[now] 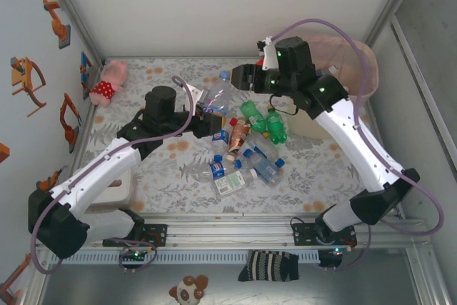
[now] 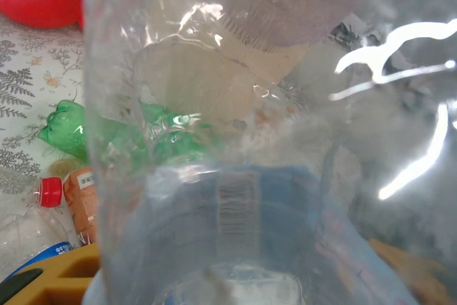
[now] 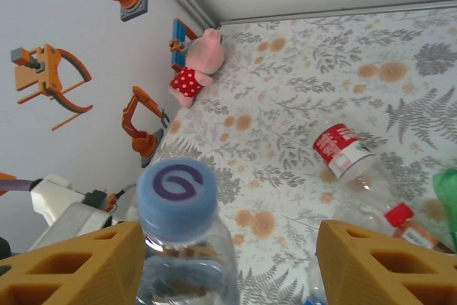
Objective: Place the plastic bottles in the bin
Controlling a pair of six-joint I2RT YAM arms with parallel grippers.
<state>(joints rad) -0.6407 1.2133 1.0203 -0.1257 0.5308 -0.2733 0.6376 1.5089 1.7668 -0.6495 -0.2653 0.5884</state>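
Note:
My left gripper (image 1: 205, 116) is shut on a clear plastic bottle (image 1: 218, 95) and holds it tilted above the table; its blue-labelled body blurs across the left wrist view (image 2: 235, 141). The bottle's blue cap (image 3: 176, 191) stands between the open fingers of my right gripper (image 1: 246, 76), close to the left finger (image 3: 78, 262) and well apart from the right one (image 3: 385, 262). More bottles lie in a pile (image 1: 243, 162) mid-table, among them green ones (image 1: 265, 122) and a red-labelled one (image 3: 343, 151). The pink-lined cream bin (image 1: 353, 69) stands at the far right, behind my right arm.
A pink plush toy (image 1: 111, 80) sits in the far left corner against the wall. A red toy (image 2: 43, 1) lies beyond the green bottle (image 2: 78, 130). A white block (image 1: 118, 191) lies under my left arm. A striped sock (image 1: 271, 266) hangs off the front rail.

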